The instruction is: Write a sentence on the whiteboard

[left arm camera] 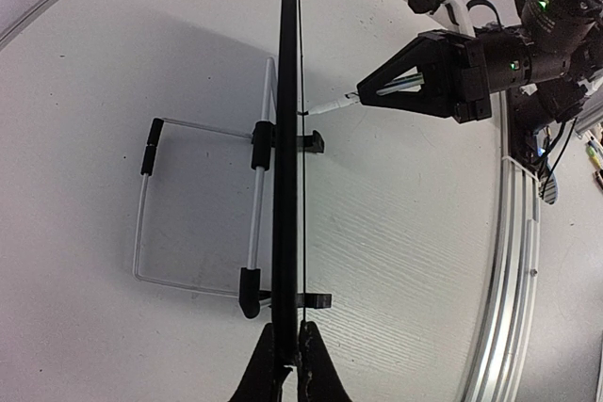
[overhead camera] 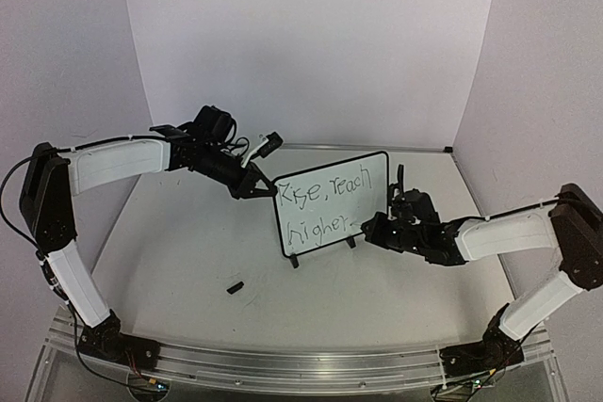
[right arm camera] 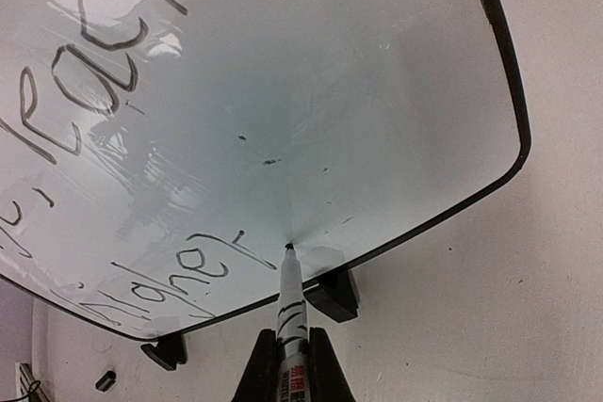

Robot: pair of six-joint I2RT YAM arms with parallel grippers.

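Right claw (right arm camera: pixel 290 350) fingers are closed narrowly on the barrel of a white marker with black print and a black tip (right arm camera: pixel 290 300). That tip touches the white face of the small rectangular whiteboard with rounded corners and a thin black frame (right arm camera: pixel 377 91). Contact is low on the face, close to the bottom frame and just above one small black foot (right arm camera: pixel 332 297).

The sentence (right arm camera: pixel 85 110) is thin dark handwriting in two lines. It reads roughly "Rise, reach" above "higher", and the marker tip sits just past the end of the lower line.

Left claw (left arm camera: pixel 287 353) is pinched shut on the black frame of the whiteboard, seen edge-on in the left wrist view. In the top view, this grip is at the upper left corner of the whiteboard. A thin white wire stand with black end caps (left arm camera: pixel 141 223) projects from the back of the whiteboard and rests on the pale counter (overhead camera: pixel 188 251).

The whiteboard stands upright on its feet at mid-counter, between the two claws. A small black object (overhead camera: pixel 236 286) lies on the counter, apart from the whiteboard on its left front side.
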